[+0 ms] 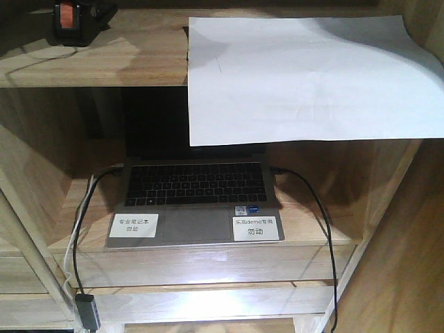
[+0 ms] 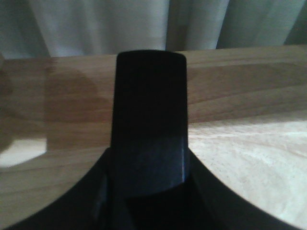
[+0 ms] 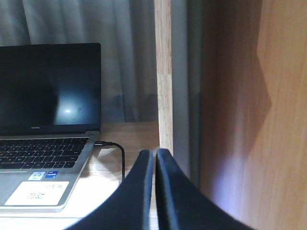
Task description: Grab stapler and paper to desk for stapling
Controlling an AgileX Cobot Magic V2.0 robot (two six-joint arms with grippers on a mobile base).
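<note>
- In the front-facing view, the stapler (image 1: 76, 19) is seen at the far left of the upper shelf (image 1: 139, 62). It is black, its orange-red part is turned to the camera, and its top is cut off by the picture's edge.
- The paper (image 1: 312, 80) is laid on the right part of the same shelf, well apart from the stapler. Its near portion hangs over the shelf's front edge, so that part of the laptop's screen is hidden.
- The laptop (image 1: 194, 194) is set open on the lower shelf (image 1: 312, 215). Two white labels (image 1: 135, 225) are stuck beside its touchpad, and black cables (image 1: 316, 208) are plugged in at both sides.
- In the left wrist view, the stapler is shown as one black slab above the counter (image 2: 249, 158), between the left hand's dark fingers.
- The counter's wood is seen pale and grained close by and darker further off, with a curtain (image 2: 96, 24) behind it.
- In the right wrist view, the right hand (image 3: 154, 155) is closed, its fingers pressed together with only a thin seam between them and nothing gripped.
- It is pointed at a wooden upright (image 3: 163, 72) of the shelf unit. The laptop is seen at the left with its screen dark.
</note>
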